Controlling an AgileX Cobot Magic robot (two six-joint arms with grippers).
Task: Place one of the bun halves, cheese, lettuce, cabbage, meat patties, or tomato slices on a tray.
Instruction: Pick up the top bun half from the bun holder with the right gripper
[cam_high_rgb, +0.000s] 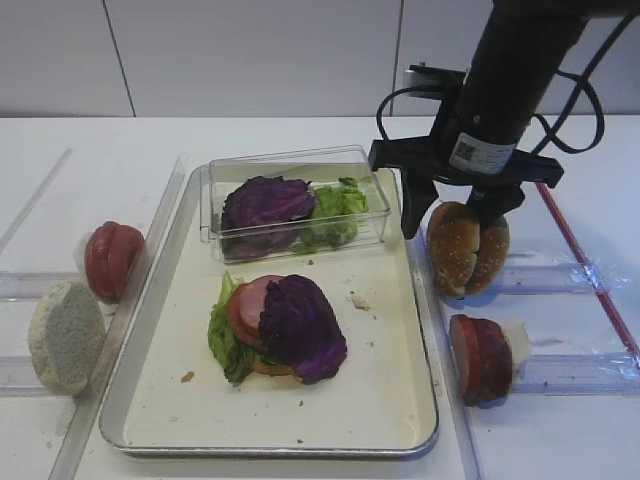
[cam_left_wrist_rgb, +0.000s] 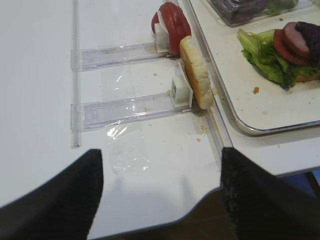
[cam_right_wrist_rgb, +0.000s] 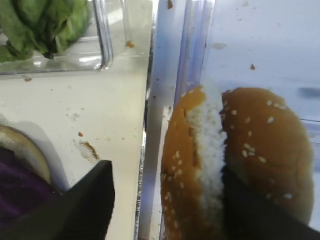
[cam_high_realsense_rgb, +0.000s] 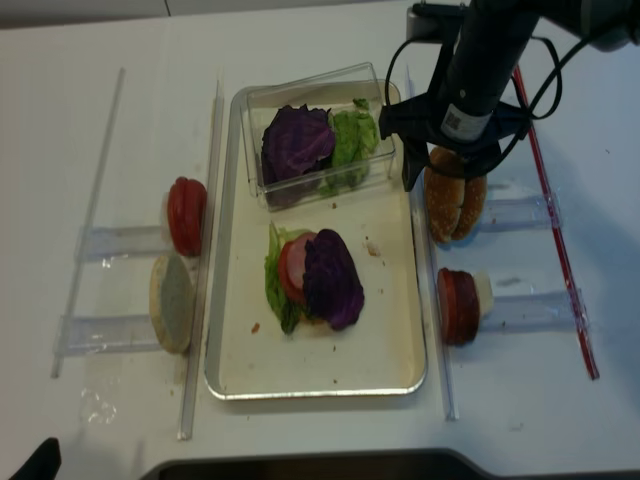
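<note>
- The right gripper hangs over the two seeded buns, which stand on edge in a clear rack just right of the tray.
- Its fingers stand apart: the left finger sits outside the left bun, over the tray's edge, while the right finger goes down into the gap between the two buns — so the left bun lies between the fingers. From the wrist view no clamping shows; whether the pads touch the crust cannot be told.
- On the tray lies a stack of lettuce, a red slice and purple cabbage on a bun base; behind it a clear box holds more cabbage and lettuce.
- Patties stand in the nearer right rack.
- Left of the tray, tomato slices and a pale bun half stand in racks.
- The left gripper hangs well apart from the food over bare table, fingers wide apart, holding nothing.
</note>
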